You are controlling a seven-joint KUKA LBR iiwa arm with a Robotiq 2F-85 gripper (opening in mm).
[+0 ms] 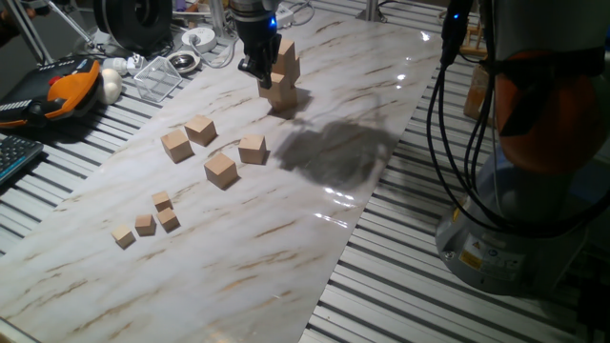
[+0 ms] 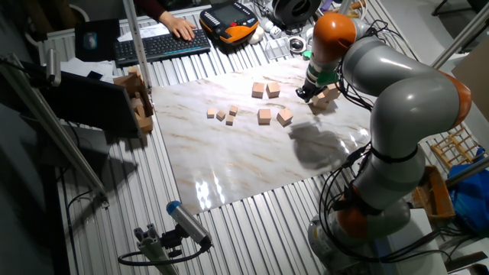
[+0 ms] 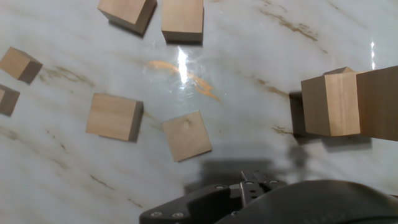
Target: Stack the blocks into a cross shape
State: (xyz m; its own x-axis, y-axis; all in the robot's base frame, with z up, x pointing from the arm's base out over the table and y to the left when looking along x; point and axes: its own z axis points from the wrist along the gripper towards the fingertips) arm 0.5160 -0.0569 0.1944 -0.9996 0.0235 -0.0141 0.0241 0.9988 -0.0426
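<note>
Stacking seems partly done: the black two-finger gripper (image 1: 257, 65) hangs beside the small stack of plain tan wooden cubes (image 1: 283, 76) at upper centre, fingers fully shut on nothing, and four loose tan wooden cubes (image 1: 221, 170) mid-frame likely need fetching next.

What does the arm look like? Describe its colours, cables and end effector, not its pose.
The arm has rounded silver-grey links with orange joint bands. Black cables run beside its base. The end effector is black, with a blue light glowing above it.
</note>
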